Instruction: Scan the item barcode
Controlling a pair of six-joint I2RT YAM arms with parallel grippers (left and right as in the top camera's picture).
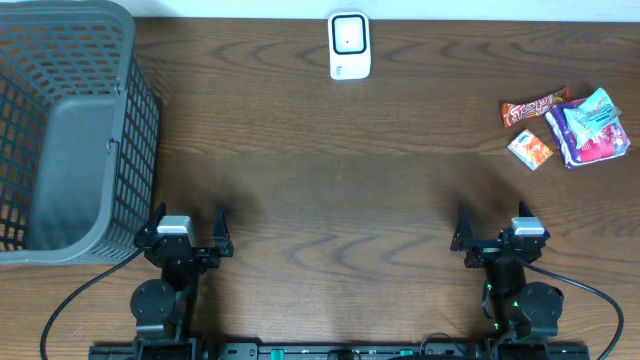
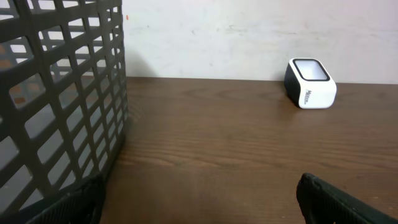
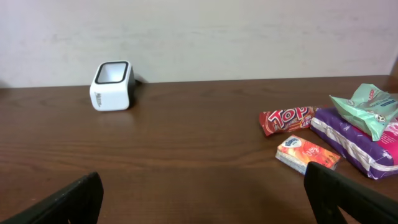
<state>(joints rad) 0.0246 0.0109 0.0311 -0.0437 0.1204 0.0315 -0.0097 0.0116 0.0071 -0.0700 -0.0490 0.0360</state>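
Dark wooden table point(image 1: 320, 150) against a pale wall point(image 3: 249, 31); grey mesh basket point(image 1: 140, 110) at its left, solid floor showing; left gripper point(image 1: 189, 225) and right gripper point(image 1: 495, 230) both wide, holding nothing.

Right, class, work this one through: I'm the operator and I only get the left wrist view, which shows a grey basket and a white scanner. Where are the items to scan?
Observer: In a cluster at the far right of the table. A red candy bar lies nearest the scanner.
Operator: What else is in the cluster?
Observer: A small orange box, and a purple pack with a teal packet lying on it.
Operator: Is anything in the basket?
Observer: No, from overhead the basket looks empty.
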